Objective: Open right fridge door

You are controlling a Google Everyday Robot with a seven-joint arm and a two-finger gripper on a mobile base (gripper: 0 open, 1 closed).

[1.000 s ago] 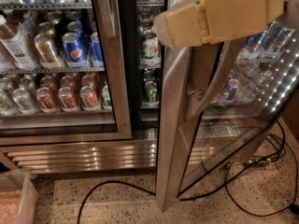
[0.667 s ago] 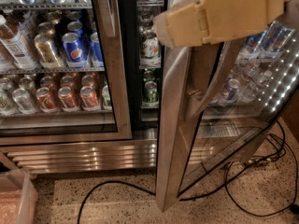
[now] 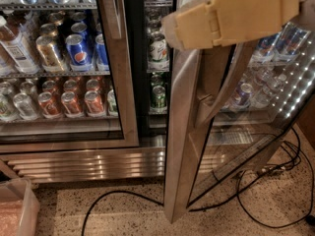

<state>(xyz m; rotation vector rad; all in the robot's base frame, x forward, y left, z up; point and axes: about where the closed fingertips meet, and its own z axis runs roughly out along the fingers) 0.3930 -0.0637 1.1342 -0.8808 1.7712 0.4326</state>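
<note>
Right fridge door (image 3: 179, 146) stands ajar; gripper (image 3: 189, 28) by its handle (image 3: 231, 82), grasp indiscernible; Pepsi can (image 3: 78, 53) behind left door (image 3: 123, 82).

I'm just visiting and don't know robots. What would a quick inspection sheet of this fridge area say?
Surface: speckled floor, no spills seen.
Job's things: right fridge door stands swung open, edge toward the camera; its long steel handle is on the glass side.
Clutter: a clear plastic bin in the bottom-left corner.
Grippers: the beige gripper is at the top, in front of the open door's upper part.
Cables: black cables loop over the floor, passing under the open door and coiling at right.
Surroundings: left fridge door shut, with a Pepsi can behind its glass; green cans on the inner shelves.
</note>
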